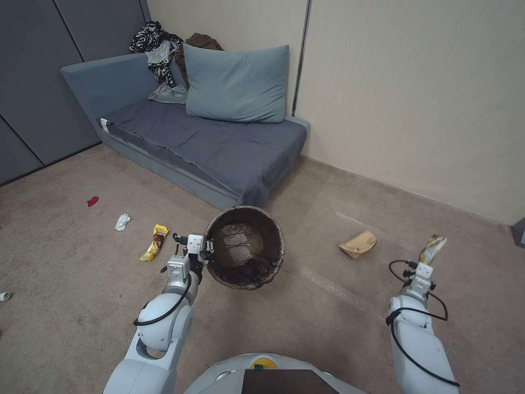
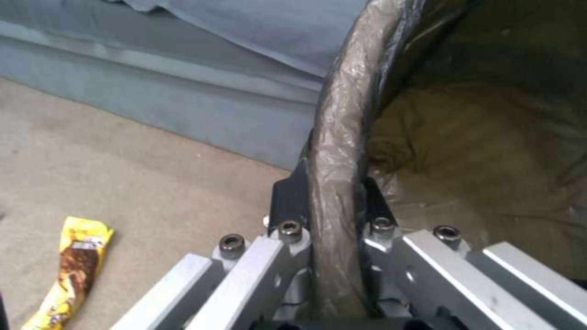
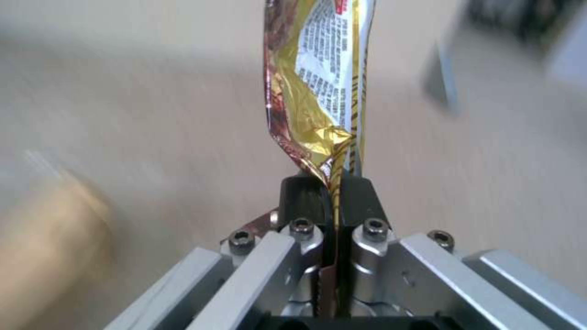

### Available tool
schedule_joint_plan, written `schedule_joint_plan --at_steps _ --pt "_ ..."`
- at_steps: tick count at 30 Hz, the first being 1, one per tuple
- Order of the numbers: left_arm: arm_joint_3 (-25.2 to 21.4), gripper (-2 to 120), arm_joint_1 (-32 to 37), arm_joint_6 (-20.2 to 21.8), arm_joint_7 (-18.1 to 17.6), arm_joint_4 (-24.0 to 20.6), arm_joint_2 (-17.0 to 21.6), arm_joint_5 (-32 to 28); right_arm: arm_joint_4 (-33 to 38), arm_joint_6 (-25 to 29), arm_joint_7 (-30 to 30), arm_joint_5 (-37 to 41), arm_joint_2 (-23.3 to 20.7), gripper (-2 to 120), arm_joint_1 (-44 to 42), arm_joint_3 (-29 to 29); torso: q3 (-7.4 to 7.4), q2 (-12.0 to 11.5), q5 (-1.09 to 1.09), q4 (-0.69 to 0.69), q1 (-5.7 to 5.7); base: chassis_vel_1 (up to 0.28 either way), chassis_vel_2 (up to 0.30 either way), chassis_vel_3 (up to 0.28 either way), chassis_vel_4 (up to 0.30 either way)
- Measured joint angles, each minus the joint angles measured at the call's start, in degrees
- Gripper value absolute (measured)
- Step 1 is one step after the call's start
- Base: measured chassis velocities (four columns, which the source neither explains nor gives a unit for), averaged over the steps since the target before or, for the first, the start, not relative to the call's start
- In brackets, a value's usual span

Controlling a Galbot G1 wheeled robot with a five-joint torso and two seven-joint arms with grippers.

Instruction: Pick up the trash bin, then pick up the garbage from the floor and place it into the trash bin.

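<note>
1. The round brown trash bin lined with a dark bag (image 1: 245, 247) hangs tilted above the beige carpet floor (image 1: 328, 328), its mouth open and unblocked.
2. The left gripper (image 1: 206, 253) grips the bin's rim, so that side is taken.
3. The low grey sofa (image 1: 219, 148) stands just behind the bin.
4. Open carpet lies between the bin and the right gripper (image 1: 427, 261), whose jaws pinch a yellow snack wrapper (image 1: 433, 247).
5. The crumpled brown paper bag (image 1: 358, 243) lies on that stretch.
</note>
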Motion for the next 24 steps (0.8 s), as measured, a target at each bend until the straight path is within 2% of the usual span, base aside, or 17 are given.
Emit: schedule_joint_plan --at_steps 1,3,4,6,7,8,10,11,13,15,18,19,24 --pt "0.2 3 0.01 0.21 -0.07 0.05 -0.09 -0.56 5.48 2.44 -2.28 0.1 0.69 0 -2.08 -0.63 0.0 0.0 -0.03 0.0 0.0 0.0 0.0 0.0 0.0" --pt "0.51 3 0.05 0.59 -0.14 0.05 -0.14 -1.28 11.82 6.88 -6.71 0.27 1.38 0 -4.95 -1.87 0.0 0.0 0.0 0.02 0.0 0.0 0.0 0.0 0.0" --pt "0.51 3 0.05 0.59 -0.14 0.05 -0.14 -1.28 11.82 6.88 -6.71 0.27 1.38 0 -4.95 -1.87 0.0 0.0 0.0 0.02 0.0 0.0 0.0 0.0 0.0" --pt "0.69 3 0.1 0.95 -0.26 -0.06 -0.15 -1.87 17.44 11.07 -11.62 0.39 1.78 0 -7.49 -3.07 0.0 0.0 0.02 0.01 0.0 0.0 0.0 0.0 0.0" --pt "0.69 3 0.1 0.95 -0.26 -0.06 -0.15 -1.87 17.44 11.07 -11.62 0.39 1.78 0 -7.49 -3.07 0.0 0.0 0.02 0.01 0.0 0.0 0.0 0.0 0.0" --pt "0.81 3 0.13 1.19 -0.32 -0.28 -0.12 -2.27 23.23 14.21 -16.37 1.07 1.96 0 -9.81 -4.32 0.0 0.0 0.01 0.02 0.0 0.0 0.0 0.0 0.0" --pt "0.9 3 0.16 1.37 -0.43 -0.47 -0.11 -2.77 30.83 17.24 -23.88 3.39 1.98 0 -12.89 -6.46 0.0 0.0 -0.01 0.01 0.0 0.0 0.0 0.0 0.0" --pt "0.9 3 0.16 1.37 -0.43 -0.47 -0.11 -2.77 30.83 17.24 -23.88 3.39 1.98 0 -12.89 -6.46 0.0 0.0 -0.01 0.01 0.0 0.0 0.0 0.0 0.0" --pt "1.22 3 0.17 1.49 -0.52 -0.54 -0.14 -3.04 35.71 19.58 -29.95 6.19 1.71 0 -14.92 -8.69 0.0 0.0 0.0 0.02 0.0 0.0 0.0 0.0 0.0" --pt "1.74 3 0.18 1.62 -0.58 -0.55 -0.15 -3.26 39.69 21.1 -34.79 8.92 1.27 0 -16.4 -11.62 0.0 0.0 0.01 0.01 0.0 0.0 0.0 0.0 0.0" --pt "2.13 3 0.17 1.71 -0.59 -0.55 -0.15 -3.38 42.5 21.26 -37.55 10.55 0.78 0 -17.13 -14.21 0.0 0.0 0.01 0.02 0.0 0.0 0.0 0.0 0.0" --pt "2.44 3 0.15 1.79 -0.6 -0.55 -0.14 -3.45 44.89 20.88 -38.59 11.31 0.24 0 -17.52 -16.92 0.0 0.0 0.01 0.02 0.0 0.0 0.0 0.0 0.0" --pt "2.97 3 -0.05 1.95 -0.6 -0.61 -0.05 -3.53 48.69 18.63 -38.93 10.97 -0.86 0 -17.65 -22.47 0.0 0.0 0.01 0.02 0.0 0.0 0.0 0.0 0.0"
